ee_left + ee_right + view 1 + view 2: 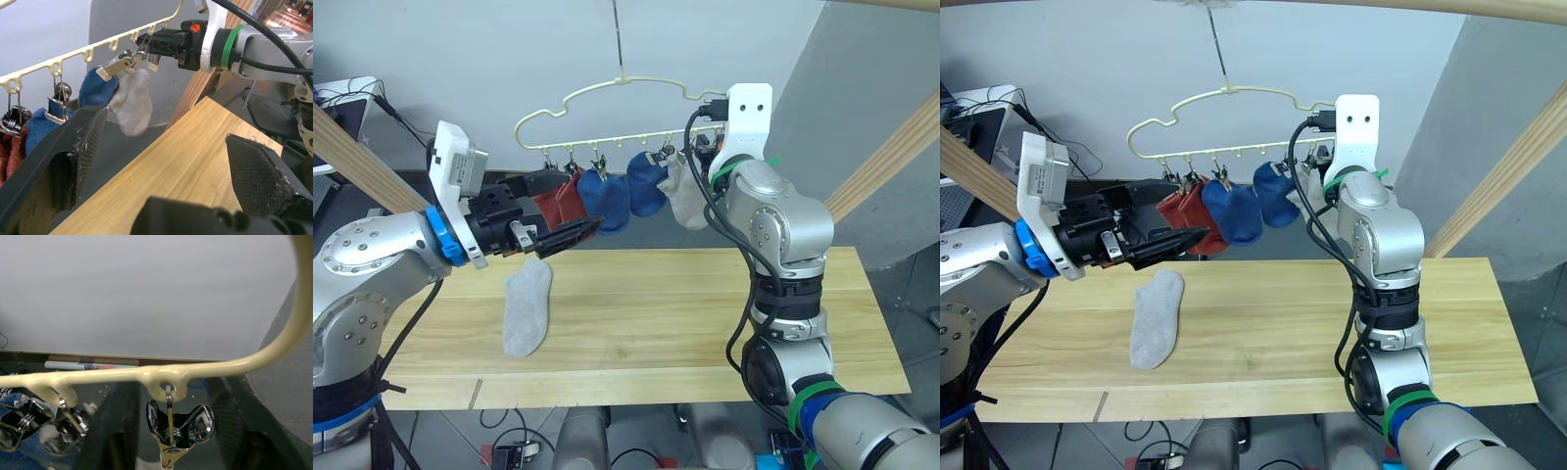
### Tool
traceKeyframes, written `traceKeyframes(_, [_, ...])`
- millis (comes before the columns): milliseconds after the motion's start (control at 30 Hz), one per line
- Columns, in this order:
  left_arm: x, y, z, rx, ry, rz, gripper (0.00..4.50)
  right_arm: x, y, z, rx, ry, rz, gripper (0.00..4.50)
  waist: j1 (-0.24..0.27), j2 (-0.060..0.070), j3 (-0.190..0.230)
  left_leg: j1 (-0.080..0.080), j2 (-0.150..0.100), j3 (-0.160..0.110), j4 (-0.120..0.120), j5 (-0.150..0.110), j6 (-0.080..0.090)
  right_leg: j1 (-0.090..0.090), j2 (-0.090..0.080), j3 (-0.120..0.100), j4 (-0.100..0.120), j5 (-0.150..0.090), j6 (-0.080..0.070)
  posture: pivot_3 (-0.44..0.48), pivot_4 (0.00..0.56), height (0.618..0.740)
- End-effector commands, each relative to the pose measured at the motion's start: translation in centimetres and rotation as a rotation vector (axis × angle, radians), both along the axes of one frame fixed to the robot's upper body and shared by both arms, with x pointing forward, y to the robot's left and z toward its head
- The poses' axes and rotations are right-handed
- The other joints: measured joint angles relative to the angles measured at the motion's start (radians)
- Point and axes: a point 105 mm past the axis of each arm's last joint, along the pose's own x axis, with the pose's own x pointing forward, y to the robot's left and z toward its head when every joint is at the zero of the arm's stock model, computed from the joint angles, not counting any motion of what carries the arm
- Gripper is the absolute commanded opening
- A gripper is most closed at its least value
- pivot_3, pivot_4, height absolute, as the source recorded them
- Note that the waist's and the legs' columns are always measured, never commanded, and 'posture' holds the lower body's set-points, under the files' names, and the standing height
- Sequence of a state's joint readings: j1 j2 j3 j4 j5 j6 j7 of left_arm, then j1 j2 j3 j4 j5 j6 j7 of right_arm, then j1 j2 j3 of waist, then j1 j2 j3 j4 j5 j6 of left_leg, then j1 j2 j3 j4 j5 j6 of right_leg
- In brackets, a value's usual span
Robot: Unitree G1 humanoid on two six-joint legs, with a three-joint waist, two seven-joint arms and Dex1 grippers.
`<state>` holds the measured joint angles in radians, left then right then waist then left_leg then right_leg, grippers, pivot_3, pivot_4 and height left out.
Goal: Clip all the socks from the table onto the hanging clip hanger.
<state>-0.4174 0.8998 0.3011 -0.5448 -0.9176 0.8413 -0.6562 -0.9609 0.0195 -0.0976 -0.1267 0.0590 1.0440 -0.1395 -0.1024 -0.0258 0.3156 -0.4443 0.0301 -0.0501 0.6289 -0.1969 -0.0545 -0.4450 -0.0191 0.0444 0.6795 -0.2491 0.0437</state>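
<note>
Left eye view: clip hanger (pixel 607 116) hangs at upper centre of frame, above the far edge of the table (pixel 705 323). Five socks are on it, in a row from frame-left: two rust red socks (pixel 563 201), two blue socks (pixel 628 196), then one light grey sock (pixel 685 201) at the right end of the row, just beside the right arm. One grey sock (pixel 528 305) lies flat on the table, centre-left of frame, untouched and apart from both arms.

Progress judgement: five of six done, one left to pick and clip.

Left gripper (pixel 570 235) is at centre-left of frame, held above the table and in front of the red socks; left wrist view shows its jaws spread wide with nothing between them. Right gripper (pixel 149 45) is up at the hanger bar, upper centre of the left wrist view, right at the bare clip next to the hung grey sock; fingers are still apart, one on each side of that clip, just starting to close. Right wrist view shows a bare metal clip (pixel 180 428) low centre, hanging from the bar, so a free clip remains for the last sock.
</note>
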Motion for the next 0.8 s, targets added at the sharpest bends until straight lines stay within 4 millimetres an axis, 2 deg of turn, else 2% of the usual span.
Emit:
traceKeyframes(33, [-0.5,-0.1,1.0,0.004,-0.064,-0.001,4.44,-0.3,0.0,1.7,0.011,-0.062,-0.012,0.67,0.000,0.000,0.000,0.000,0.000,0.000,0.000,0.000,0.000,0.000,0.000,0.000,0.000,0.000,0.000,-0.097,0.295,0.740])
traceKeyframes(133, [-0.5,-0.1,1.0,0.003,-0.065,0.000,4.44,-0.3,-0.1,1.7,0.011,-0.063,-0.015,0.02,0.001,0.000,0.000,0.000,0.000,0.000,0.000,0.000,0.000,0.000,0.000,0.000,0.000,0.000,0.000,-0.097,0.295,0.740])
traceKeyframes(300, [-0.3,0.0,0.8,0.006,-0.060,0.017,4.44,-0.3,-0.2,1.8,0.011,-0.064,-0.022,0.02,0.006,0.000,0.000,0.000,0.000,0.000,0.000,0.000,0.000,0.000,0.000,0.000,0.000,0.000,0.000,-0.096,0.295,0.740])
traceKeyframes(433, [0.7,1.2,-1.3,0.028,0.049,0.123,4.44,-0.2,-0.4,2.0,0.011,-0.073,-0.032,0.02,0.006,0.000,0.000,0.000,0.000,0.000,0.000,0.000,0.000,0.000,0.000,0.000,0.000,0.000,0.000,-0.098,0.299,0.740])
traceKeyframes(567, [1.7,4.0,-5.9,0.112,0.235,0.304,4.44,-0.3,-0.5,2.4,0.007,-0.084,-0.030,0.02,0.005,0.000,0.000,0.000,0.000,0.000,0.000,0.000,0.000,0.000,0.000,0.000,0.000,0.000,0.000,-0.097,0.301,0.740])
traceKeyframes(800, [2.4,6.8,-9.5,0.178,0.300,0.468,4.47,-0.4,-0.3,2.6,0.009,-0.087,-0.025,0.01,0.014,0.000,0.000,0.000,0.000,0.000,0.000,0.000,0.000,0.000,0.000,0.000,0.001,0.000,0.000,-0.095,0.303,0.740])
